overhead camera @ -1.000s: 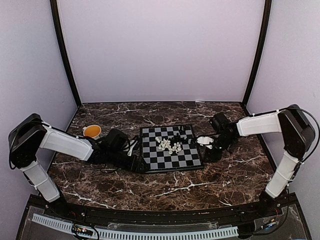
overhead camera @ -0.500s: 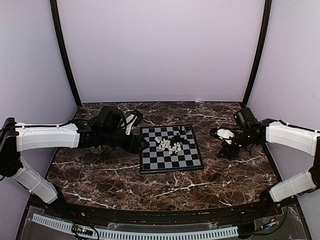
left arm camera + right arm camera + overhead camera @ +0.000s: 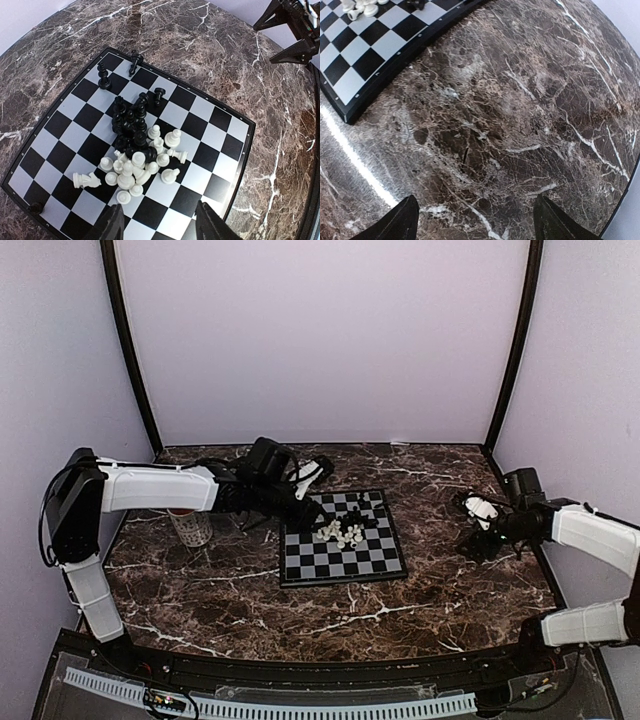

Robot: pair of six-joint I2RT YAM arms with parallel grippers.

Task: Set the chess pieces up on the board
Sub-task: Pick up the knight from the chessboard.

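Dark marble-patterned table, white-veined, glossy; the board lies flat at its middle, square and so without a long axis, its sides turned a little off the table's front edge; the chess pieces sit on it in one heap right of centre, whites on the near side, blacks on the far side. In the left wrist view most of them stand crowded against each other, a white knight lies apart from the heap, a few blacks stand or lie alone towards one corner, and one black sits at the board's edge. Right gripper over bare marble right of the board, released wide, holding nothing; left gripper raised by the board's far left corner, fingers parted, nothing between them. Pale cup left of the board, its inside hidden under the left arm. Behind, plain lilac walls and two black posts.
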